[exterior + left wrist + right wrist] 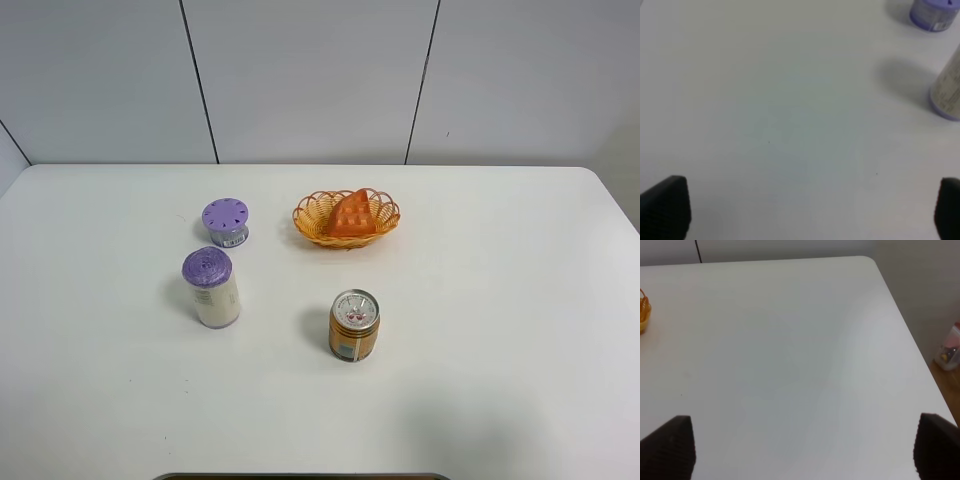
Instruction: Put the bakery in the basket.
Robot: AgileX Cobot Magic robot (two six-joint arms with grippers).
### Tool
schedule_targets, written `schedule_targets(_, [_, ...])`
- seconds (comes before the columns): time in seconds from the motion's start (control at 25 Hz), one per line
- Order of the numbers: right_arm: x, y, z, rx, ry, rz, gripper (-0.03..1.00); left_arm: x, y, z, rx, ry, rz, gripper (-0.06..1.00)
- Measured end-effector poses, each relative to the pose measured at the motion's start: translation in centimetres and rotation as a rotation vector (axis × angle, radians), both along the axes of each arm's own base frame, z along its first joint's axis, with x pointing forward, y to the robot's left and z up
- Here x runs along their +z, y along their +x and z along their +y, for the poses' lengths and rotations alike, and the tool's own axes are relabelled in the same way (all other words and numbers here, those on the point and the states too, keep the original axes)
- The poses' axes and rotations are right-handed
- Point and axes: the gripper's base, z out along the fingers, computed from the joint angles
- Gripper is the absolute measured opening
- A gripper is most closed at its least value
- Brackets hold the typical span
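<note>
**Waffle's in the basket, both grippers standing off**

Start with your table: white, wide, and neither arm reaches into the high view. That tells you both are parked back at the near edge, out of the way.

Next, the basket, sitting toward the far side of the table. The bakery lies inside it, tilted, its upper edge propped toward the far rim. By the look of it, your task is done.

The gold can stands upright, well apart, nearer you. The white bottle with its purple cap and the squat purple jar stand off to the left, untouched bystanders.

Your left gripper has fingers spread wide over bare table, nothing between them. Your right gripper is spread a little less wide, empty, with only the basket's rim showing at the edge of its view.
</note>
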Motion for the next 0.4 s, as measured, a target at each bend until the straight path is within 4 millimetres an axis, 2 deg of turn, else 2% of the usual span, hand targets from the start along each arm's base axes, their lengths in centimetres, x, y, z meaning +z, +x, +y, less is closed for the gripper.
schedule_targets(0.4, [0.0, 0.0, 0.0, 0.0, 0.0, 0.0, 0.86, 0.0, 0.0, 0.0, 0.0, 0.0, 0.0, 0.99])
